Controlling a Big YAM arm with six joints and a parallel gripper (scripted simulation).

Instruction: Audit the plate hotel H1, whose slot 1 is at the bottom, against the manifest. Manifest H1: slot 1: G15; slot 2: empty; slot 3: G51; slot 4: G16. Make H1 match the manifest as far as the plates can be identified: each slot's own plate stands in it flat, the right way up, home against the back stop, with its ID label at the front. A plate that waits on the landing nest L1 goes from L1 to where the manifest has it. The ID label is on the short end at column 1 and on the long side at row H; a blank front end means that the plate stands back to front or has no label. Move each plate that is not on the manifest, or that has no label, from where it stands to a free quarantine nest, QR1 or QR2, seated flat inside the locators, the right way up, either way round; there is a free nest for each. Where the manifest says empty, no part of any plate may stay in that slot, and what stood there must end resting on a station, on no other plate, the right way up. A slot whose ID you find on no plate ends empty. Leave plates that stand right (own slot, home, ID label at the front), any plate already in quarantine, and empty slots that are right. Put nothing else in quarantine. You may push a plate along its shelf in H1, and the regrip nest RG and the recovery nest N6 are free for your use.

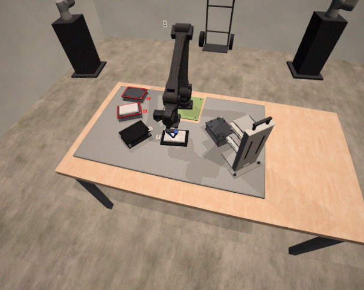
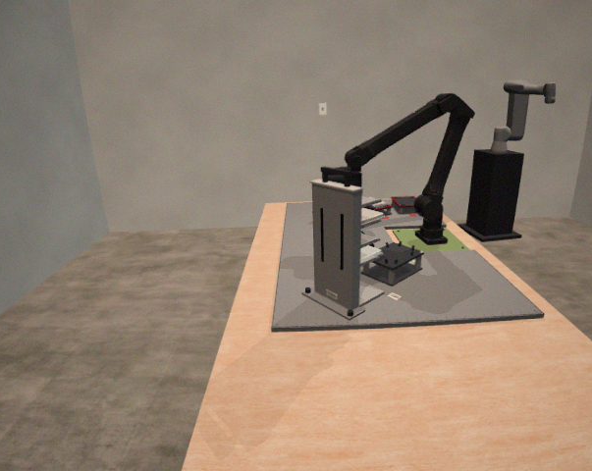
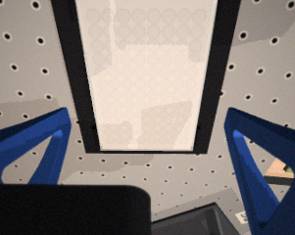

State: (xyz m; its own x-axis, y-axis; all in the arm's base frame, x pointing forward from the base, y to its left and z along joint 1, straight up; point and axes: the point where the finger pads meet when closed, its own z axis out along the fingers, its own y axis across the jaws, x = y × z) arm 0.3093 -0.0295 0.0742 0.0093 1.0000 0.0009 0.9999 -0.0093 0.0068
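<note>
A white well plate (image 1: pixel 177 136) (image 3: pixel 147 73) lies flat in a black nest (image 1: pixel 163 143) (image 3: pixel 68 73) at the middle of the grey mat. My gripper (image 1: pixel 172 133) (image 3: pixel 147 116) is open and empty, its blue fingers spread wide just above the plate's near end, touching nothing. The plate hotel H1 (image 1: pixel 252 143) (image 2: pixel 336 243) stands at the right with white plates on its shelves (image 1: pixel 238 125) (image 2: pixel 369 215); their labels cannot be read. The black landing nest (image 1: pixel 217 129) (image 2: pixel 395 258) in front of it is bare. In the exterior view the hotel hides my gripper.
Two red-rimmed quarantine nests stand at the back left: the far one (image 1: pixel 134 92) is bare, the near one holds a white plate (image 1: pixel 128 109). A bare black nest (image 1: pixel 134 133) lies skewed left of my gripper. The arm's base sits on a green pad (image 1: pixel 192 109).
</note>
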